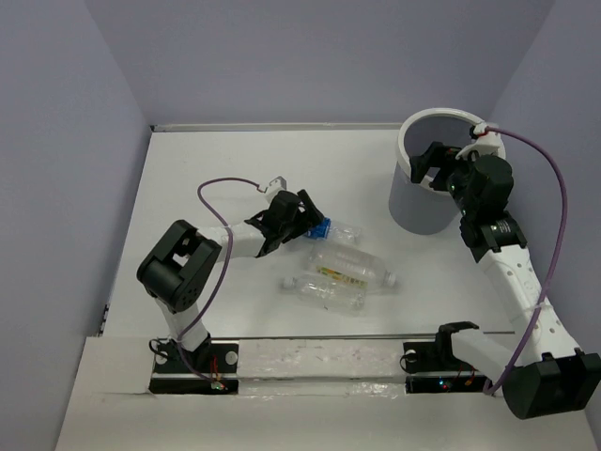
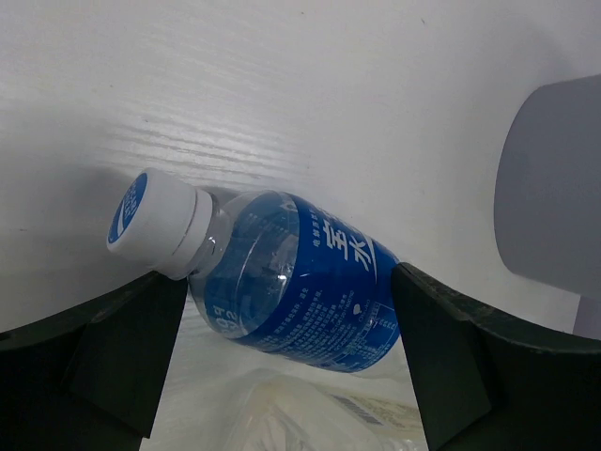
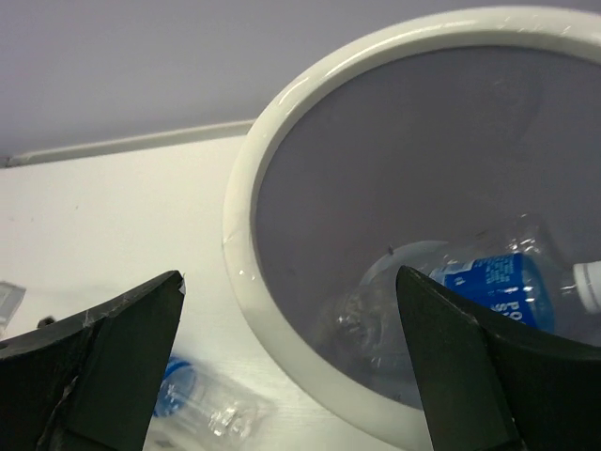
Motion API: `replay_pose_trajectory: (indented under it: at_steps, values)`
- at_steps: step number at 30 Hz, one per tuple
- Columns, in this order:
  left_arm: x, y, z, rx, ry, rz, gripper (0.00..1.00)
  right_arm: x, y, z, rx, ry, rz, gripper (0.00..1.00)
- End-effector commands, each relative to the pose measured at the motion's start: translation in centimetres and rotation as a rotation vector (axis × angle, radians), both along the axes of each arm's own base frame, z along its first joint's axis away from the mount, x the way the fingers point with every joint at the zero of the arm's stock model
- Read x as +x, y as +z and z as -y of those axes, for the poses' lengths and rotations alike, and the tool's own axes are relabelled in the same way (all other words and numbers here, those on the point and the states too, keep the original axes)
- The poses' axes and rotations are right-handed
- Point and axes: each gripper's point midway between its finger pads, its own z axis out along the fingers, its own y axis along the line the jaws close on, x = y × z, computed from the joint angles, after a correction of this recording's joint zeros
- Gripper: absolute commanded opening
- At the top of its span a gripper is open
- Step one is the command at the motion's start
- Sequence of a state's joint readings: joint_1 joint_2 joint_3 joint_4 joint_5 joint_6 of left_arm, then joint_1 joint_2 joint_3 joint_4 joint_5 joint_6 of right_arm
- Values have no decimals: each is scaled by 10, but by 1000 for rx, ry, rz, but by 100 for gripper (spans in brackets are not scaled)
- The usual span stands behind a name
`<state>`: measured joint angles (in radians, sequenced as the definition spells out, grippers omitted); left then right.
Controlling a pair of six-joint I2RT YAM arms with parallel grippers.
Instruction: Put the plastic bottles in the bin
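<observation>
A clear plastic bottle with a blue label (image 2: 300, 282) and white cap lies on the table between the fingers of my open left gripper (image 2: 286, 348); its label nearly meets the right finger (image 2: 441, 357). From above, the left gripper (image 1: 315, 225) sits over that bottle (image 1: 340, 231). Just in front lie a larger bottle with a yellowish label (image 1: 349, 267) and another clear bottle (image 1: 324, 292). My right gripper (image 1: 439, 167) hangs open and empty over the grey bin's white rim (image 1: 406, 141). Inside the bin (image 3: 282, 310) rests a blue-labelled bottle (image 3: 488, 291).
The bin stands at the back right, and its grey wall (image 2: 554, 188) shows to the right of the left gripper. Lilac walls close the table on the left, back and right. Purple cables loop from both wrists.
</observation>
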<state>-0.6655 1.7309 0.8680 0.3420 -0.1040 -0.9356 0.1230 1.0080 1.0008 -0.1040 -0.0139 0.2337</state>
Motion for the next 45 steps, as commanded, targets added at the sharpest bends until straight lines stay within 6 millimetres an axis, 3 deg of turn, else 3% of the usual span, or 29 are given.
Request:
replay_pose_trajectory:
  at_steps: [1,8,11,14,20,26,32,36,41,45]
  values:
    - [23,15,6,-38,55,55,99,-11,12,-25,8,118,71,100]
    - [36,16,5,-42,108,79,83,-42,22,-89,-4,383,123,100]
    - [42,18,2,-48,133,92,78,-49,18,-106,-12,444,108,98]
    - [49,18,0,-57,152,103,70,-56,4,-127,-6,548,74,97]
    - [65,29,-3,-92,200,147,56,-62,-41,-160,-14,705,-43,95]
    - [87,64,2,-164,210,232,51,-58,-72,-173,-43,752,-125,95]
    - [90,114,-5,-173,203,350,49,-49,-86,-177,-80,771,-187,99]
    - [81,144,-14,-168,196,419,48,-36,-90,-180,-129,763,-218,100]
    - [64,159,-24,-169,172,455,41,-21,-83,-186,-214,793,-206,100]
    - [48,174,-30,-175,133,492,38,-6,-95,-189,-305,778,-246,100]
